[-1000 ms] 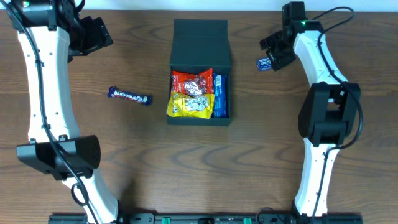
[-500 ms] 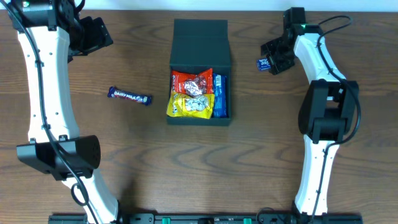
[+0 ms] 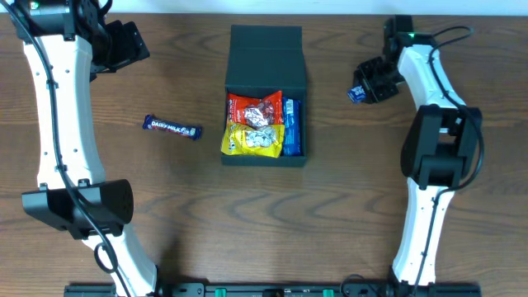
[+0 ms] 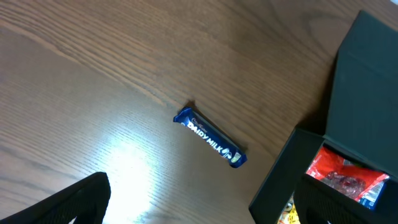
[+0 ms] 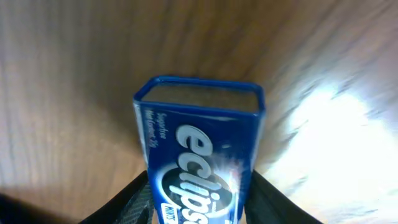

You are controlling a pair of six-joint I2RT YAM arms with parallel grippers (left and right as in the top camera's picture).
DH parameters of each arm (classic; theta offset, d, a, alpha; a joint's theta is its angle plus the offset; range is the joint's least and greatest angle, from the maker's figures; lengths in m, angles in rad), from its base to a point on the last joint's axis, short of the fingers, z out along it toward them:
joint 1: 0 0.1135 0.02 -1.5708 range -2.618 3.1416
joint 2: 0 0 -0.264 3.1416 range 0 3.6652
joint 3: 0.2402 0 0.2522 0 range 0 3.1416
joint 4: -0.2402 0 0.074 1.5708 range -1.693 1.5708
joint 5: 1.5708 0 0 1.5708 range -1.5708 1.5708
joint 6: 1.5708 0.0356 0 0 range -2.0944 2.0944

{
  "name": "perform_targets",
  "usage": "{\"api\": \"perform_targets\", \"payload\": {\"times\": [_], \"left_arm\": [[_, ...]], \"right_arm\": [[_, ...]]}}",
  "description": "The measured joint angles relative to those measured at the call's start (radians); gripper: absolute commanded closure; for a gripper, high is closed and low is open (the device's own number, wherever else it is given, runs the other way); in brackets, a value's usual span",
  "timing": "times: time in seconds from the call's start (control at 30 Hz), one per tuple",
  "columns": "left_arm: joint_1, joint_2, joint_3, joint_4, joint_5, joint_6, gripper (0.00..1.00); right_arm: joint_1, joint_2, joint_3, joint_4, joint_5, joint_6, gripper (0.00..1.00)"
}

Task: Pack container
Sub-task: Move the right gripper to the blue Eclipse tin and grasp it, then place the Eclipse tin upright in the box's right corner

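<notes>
Dark wood-grain tabletop fills every view, with a bright glare patch under each wrist camera. Start at your right gripper (image 5: 199,208): its two fingers are closed on the lower sides of a blue Eclipse mint tin (image 5: 199,155), whose open-looking top edge points away from the wrist camera. From overhead, that gripper (image 3: 369,81) and the tin (image 3: 356,94) sit right of the container and well apart from it; whether the tin is clear of the wood, I cannot tell. Your left gripper (image 4: 199,214) is spread wide with nothing between the fingers, parked at the far left corner (image 3: 124,45). Between it and the box lies a Dairy Milk bar (image 3: 173,127), flat on the table and near the container's left wall, angled slightly. The container (image 3: 266,54) stands mid-table with its mouth up and its lid standing open at the far edge. Inside you have a red packet (image 3: 256,109), a yellow packet (image 3: 252,139) and a blue packet (image 3: 293,128) along the right wall. By my judgement you are past halfway: three items packed, the tin in hand, the bar untouched — and the lid not yet closed.
</notes>
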Motion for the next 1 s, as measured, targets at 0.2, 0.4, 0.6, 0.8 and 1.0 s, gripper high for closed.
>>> {"api": "perform_targets", "payload": {"times": [0.2, 0.4, 0.6, 0.8, 1.0], "left_arm": [[0.000, 0.000, 0.000, 0.002, 0.000, 0.000, 0.05], [0.000, 0.000, 0.000, 0.002, 0.000, 0.000, 0.05], [0.000, 0.000, 0.000, 0.002, 0.000, 0.000, 0.05], [0.000, 0.000, 0.000, 0.001, 0.000, 0.000, 0.05], [0.000, 0.000, 0.000, -0.003, 0.000, 0.000, 0.05]], "right_arm": [[-0.014, 0.000, 0.010, -0.061, 0.047, -0.196, 0.63], [-0.008, 0.000, 0.016, -0.084, 0.119, -0.553, 0.87], [0.052, -0.002, 0.020, -0.122, 0.157, -0.836, 0.99], [0.188, -0.034, 0.021, -0.132, 0.124, -0.991, 0.99], [0.304, -0.252, 0.034, -0.148, 0.108, -1.044, 0.99]]}}
